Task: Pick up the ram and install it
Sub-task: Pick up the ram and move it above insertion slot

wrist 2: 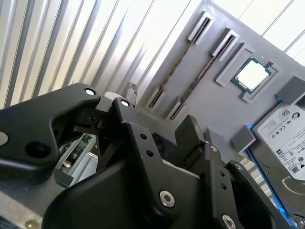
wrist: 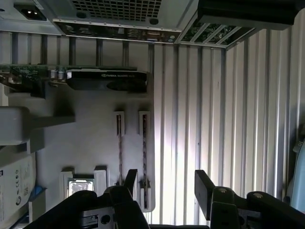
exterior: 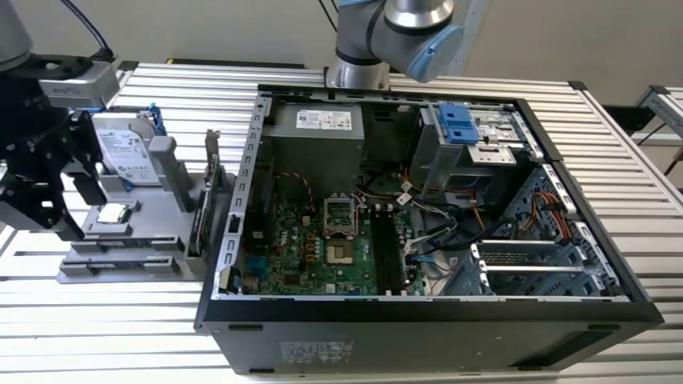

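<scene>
Grey holder point(wrist: 95, 143), ram point(wrist: 144, 157) on edge in it, seemingly just inside one of the wide-open jaws, ungripped.

In both wrist views the ram shows as two long, narrow, thin circuit-board sticks, dark along the top edge. The first ram stick point(wrist: 119, 157) point(wrist 2: 204, 75) and the second ram stick point(wrist: 144, 162) point(wrist 2: 180, 61) each stand upright on their long edge. Each sits in its own slot, and pale grey end brackets on the flat grey plastic holder plate point(wrist: 95, 143) hold both ends. They lie parallel, just beside each other without touching. The second runs along the plate's outer edge.
</scene>
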